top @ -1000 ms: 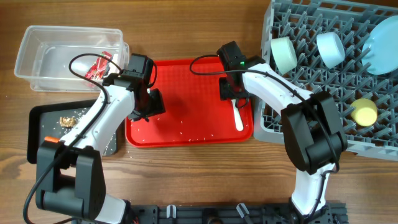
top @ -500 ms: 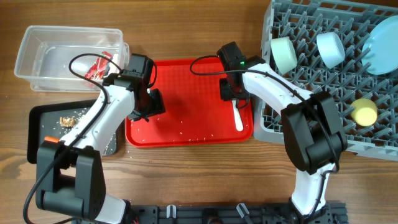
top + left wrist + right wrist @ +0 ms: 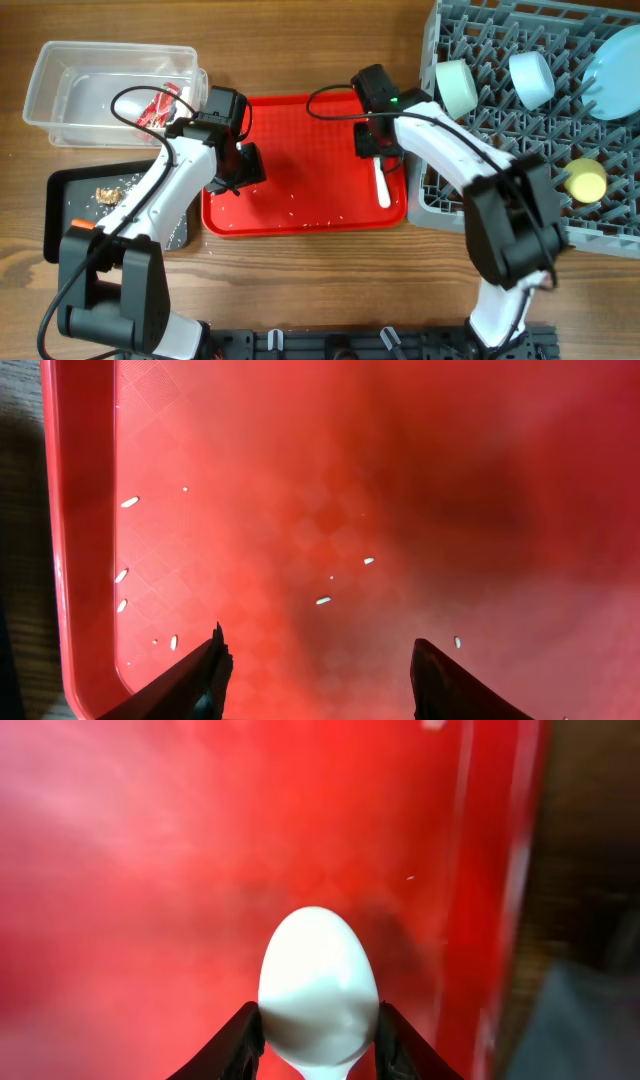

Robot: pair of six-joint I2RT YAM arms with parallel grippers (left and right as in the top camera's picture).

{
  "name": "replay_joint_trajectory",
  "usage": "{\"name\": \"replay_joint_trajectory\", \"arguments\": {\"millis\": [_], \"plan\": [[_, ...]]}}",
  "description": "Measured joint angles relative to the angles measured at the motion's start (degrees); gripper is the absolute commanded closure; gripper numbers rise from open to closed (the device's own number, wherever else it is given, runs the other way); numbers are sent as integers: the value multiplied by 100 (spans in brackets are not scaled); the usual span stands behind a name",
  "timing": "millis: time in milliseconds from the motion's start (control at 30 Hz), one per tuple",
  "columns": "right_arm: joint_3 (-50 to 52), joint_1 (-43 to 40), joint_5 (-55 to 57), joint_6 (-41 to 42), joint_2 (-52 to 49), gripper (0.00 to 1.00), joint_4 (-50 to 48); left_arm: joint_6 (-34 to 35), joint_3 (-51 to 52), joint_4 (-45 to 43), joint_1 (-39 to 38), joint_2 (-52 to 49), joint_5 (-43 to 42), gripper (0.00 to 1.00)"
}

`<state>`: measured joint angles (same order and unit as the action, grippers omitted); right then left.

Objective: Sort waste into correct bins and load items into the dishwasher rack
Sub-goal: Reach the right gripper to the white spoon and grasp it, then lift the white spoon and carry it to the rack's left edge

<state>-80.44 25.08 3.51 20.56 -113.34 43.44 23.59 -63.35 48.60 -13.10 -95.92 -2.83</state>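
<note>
Overhead: the dishwasher rack (image 3: 490, 60) sits just right of the red tray (image 3: 300, 150), on the right arm's side.
Right gripper (image 3: 318, 1010) is closed on the white spoon (image 3: 318, 970) at its bowl, the spoon's length running along the tray's right rim. Left gripper (image 3: 318, 640) hangs wide and empty over rice crumbs (image 3: 322, 600).

A brown wooden table (image 3: 300, 40) fills the whole view, with long wavy lines in the wood. The light is soft and even. 1 black rail (image 3: 330, 345) runs along the near edge.
</note>
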Motion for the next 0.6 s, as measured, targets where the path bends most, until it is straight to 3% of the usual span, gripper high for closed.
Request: {"name": "replay_joint_trajectory", "arguments": {"millis": [333,600], "plan": [[7,-74,417,-50,1777,76,459,0,2,0,0,0,0,41],[7,-918,776,-68,2208,77,1104,0,2,0,0,0,0,41]]}}
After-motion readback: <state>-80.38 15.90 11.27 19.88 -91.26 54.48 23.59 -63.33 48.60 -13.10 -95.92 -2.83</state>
